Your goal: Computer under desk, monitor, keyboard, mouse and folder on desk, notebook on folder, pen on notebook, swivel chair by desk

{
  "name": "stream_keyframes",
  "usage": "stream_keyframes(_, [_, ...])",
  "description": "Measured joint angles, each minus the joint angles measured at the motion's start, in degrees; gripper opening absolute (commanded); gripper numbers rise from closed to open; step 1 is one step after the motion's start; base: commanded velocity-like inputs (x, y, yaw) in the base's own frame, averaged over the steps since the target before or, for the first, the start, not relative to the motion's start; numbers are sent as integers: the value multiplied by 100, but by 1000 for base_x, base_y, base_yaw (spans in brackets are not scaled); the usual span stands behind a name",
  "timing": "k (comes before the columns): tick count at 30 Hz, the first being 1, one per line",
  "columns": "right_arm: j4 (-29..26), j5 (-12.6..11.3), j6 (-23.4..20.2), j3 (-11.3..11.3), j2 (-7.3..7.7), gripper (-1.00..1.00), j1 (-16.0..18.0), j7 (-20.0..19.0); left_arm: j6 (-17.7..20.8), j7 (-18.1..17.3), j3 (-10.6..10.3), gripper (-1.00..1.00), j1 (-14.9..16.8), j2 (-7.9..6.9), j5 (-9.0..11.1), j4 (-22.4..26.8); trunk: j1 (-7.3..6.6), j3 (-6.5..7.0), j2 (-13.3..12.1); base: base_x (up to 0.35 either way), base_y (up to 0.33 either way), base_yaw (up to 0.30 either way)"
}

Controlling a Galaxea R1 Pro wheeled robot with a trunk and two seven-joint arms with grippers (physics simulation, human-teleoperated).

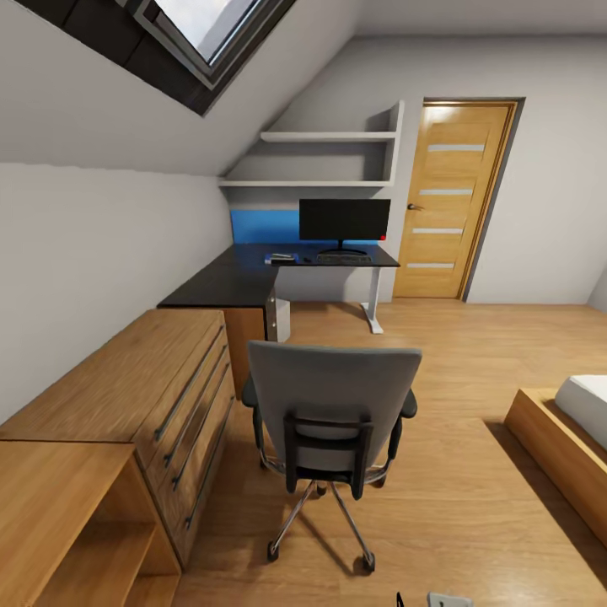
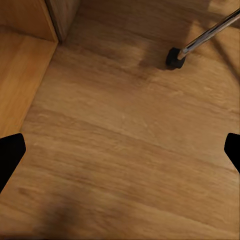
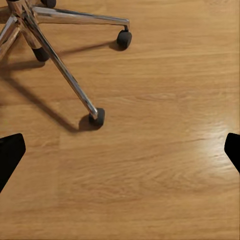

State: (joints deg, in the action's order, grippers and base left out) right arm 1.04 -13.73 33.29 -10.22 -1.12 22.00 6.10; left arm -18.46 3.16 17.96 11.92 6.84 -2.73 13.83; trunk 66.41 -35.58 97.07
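I see the monitor [image 1: 344,219] on the bench [image 1: 253,274]; the swivel chair [image 1: 330,413] stands well apart; both end effectors gape, empty.

Grey swivel chair [image 1: 333,396], black desk [image 1: 244,274], black monitor [image 1: 344,219]

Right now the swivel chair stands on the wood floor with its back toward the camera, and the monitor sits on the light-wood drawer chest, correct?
Not quite. In the head view the monitor sits on the black desk, not the light-wood drawer chest. The swivel chair does stand on the wood floor, back toward the camera.
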Motion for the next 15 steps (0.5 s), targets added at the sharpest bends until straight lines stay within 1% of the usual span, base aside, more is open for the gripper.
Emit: stream_keyframes(15, [1, 0, 0, -7, -12, 100, 0, 7, 3, -8, 2, 100, 0, 2, 22, 0, 330, -269, 602, 0, 0, 0])
